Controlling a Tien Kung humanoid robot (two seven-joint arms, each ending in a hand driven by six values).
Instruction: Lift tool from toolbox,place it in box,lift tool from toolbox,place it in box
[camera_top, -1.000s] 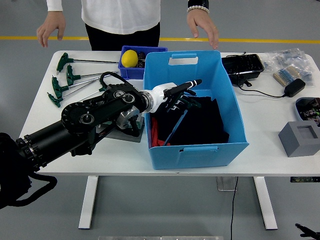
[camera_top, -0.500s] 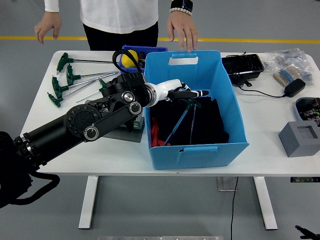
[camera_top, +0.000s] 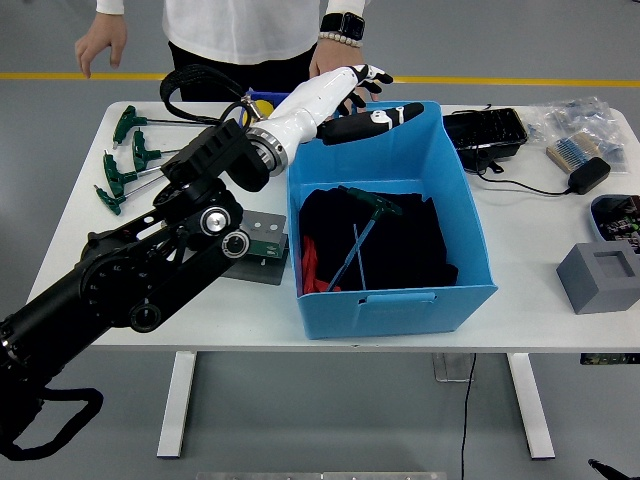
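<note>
A T-handle hex key with a green handle lies on black cloth inside the big blue box, free of any hand. My left hand, white with black fingertips, hovers above the box's far rim with its fingers spread and holds nothing. Several more green T-handle keys lie on the table at the far left. A grey tool tray sits against the box's left wall, partly under my arm. The tip of the right hand shows at the bottom right corner.
A person stands at the far side; one hand with a watch is just behind my left hand, the other hangs at the far left. A black tray, a charger and a grey block sit to the right.
My left hand rose out of the blue box toward its far rim with its fingers spread, and the hex key stayed on the black cloth. The person's hand moved left along the far rim.
</note>
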